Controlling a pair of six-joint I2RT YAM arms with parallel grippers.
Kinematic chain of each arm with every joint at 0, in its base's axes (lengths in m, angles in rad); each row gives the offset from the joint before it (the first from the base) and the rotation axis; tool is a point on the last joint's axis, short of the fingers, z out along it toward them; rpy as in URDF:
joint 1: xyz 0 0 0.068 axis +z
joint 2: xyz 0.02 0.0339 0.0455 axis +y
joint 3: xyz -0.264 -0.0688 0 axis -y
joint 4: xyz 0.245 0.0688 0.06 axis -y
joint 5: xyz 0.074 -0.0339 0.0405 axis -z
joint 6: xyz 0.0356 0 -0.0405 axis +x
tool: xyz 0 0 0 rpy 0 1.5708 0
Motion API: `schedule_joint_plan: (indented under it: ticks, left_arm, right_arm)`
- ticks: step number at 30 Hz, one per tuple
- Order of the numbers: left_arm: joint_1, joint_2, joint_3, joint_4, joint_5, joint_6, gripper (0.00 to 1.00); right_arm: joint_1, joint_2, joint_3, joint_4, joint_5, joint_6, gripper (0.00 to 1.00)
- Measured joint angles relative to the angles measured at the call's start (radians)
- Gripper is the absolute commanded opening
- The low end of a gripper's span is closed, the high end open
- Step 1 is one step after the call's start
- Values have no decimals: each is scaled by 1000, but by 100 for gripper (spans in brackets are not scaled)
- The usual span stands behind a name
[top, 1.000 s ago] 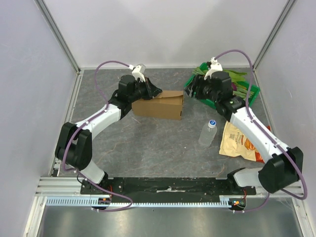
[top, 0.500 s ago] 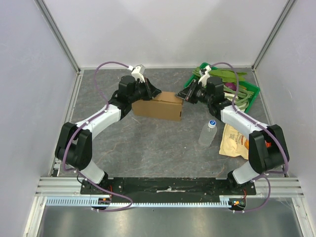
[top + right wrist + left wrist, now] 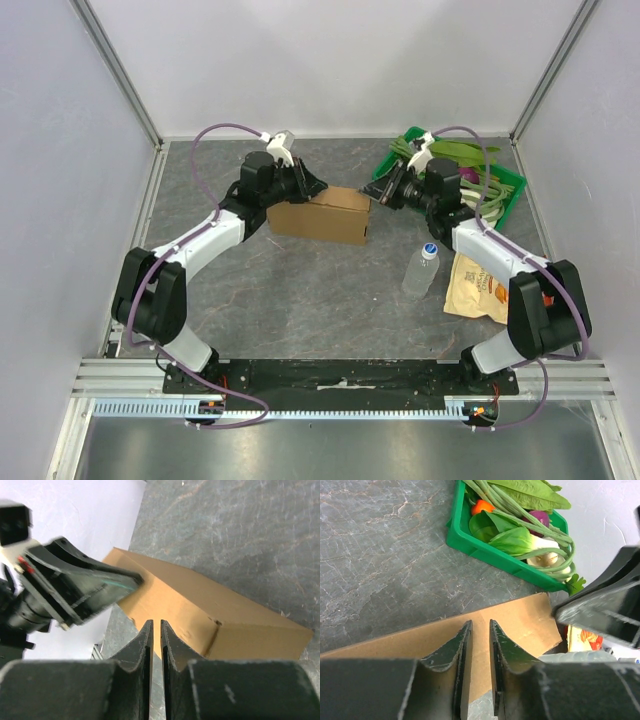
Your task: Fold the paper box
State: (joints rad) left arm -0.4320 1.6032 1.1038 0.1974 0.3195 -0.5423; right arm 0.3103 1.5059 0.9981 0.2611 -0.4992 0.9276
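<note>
The paper box (image 3: 325,215) is a plain brown cardboard box lying on its long side at the middle of the table, with its panels folded closed. My left gripper (image 3: 318,186) rests on the box's top left end. In the left wrist view its fingers (image 3: 480,622) stand over the brown panel (image 3: 520,622) with only a narrow slit and nothing held in it. My right gripper (image 3: 378,194) sits at the box's upper right end. Its fingers (image 3: 156,621) are almost together over the box (image 3: 200,605), gripping nothing.
A green tray (image 3: 505,190) of vegetables stands close behind the right gripper, its rim (image 3: 485,555) also in the left wrist view. A clear water bottle (image 3: 421,270) and a tan snack bag (image 3: 480,285) lie to the box's right. White walls enclose the table.
My right gripper swung from over the green tray to the box's right end and closed. The raised flap by the left gripper now lies flat. The left arm stayed put.
</note>
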Motion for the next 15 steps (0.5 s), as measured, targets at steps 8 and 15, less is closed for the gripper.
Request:
schedule_joint_plan:
  ticks: [8, 15]
  left_arm:
    - [119, -6, 116, -150, 103, -20, 26]
    - [344, -92, 34, -132, 231, -86, 9]
  right_arm:
    - [2, 8, -103, 91, 0, -9, 16]
    - [3, 9, -78, 57, 4, -57, 17]
